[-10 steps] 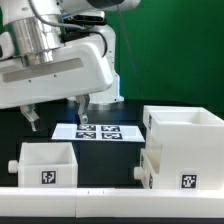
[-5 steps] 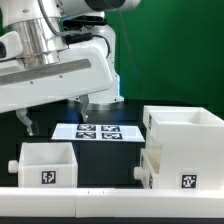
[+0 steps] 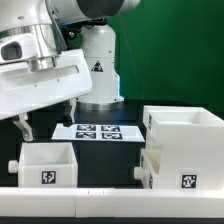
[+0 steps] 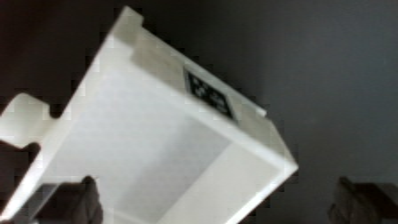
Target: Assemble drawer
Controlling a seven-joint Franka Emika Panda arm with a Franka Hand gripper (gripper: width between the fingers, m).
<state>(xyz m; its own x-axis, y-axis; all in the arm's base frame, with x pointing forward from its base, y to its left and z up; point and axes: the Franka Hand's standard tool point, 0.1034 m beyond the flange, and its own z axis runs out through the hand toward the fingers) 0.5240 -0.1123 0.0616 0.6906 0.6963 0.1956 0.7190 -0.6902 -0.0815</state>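
Observation:
A small white tray (image 3: 45, 166) with a front knob (image 3: 12, 165) sits at the exterior view's left, open side up. The large white casing (image 3: 186, 132) stands at the right, with a second tray (image 3: 152, 172) in its lower part, knob pointing left. My gripper (image 3: 47, 118) hangs open and empty above the left tray, apart from it. In the wrist view the tray (image 4: 160, 130) fills the picture, with its knob (image 4: 22, 116) and a tag (image 4: 210, 92). My gripper (image 4: 217, 205) has its dark fingertips (image 4: 71, 200) wide apart, the left one over the tray and the right one beside it.
The marker board (image 3: 100, 131) lies flat on the black table between the tray and the casing. A white rail (image 3: 110, 205) runs along the front edge. The arm's base (image 3: 98, 70) stands behind the marker board.
The arm has moved slightly to the exterior view's left and down, staying above the left tray. The gripper stays open. The trays and casing have not moved.

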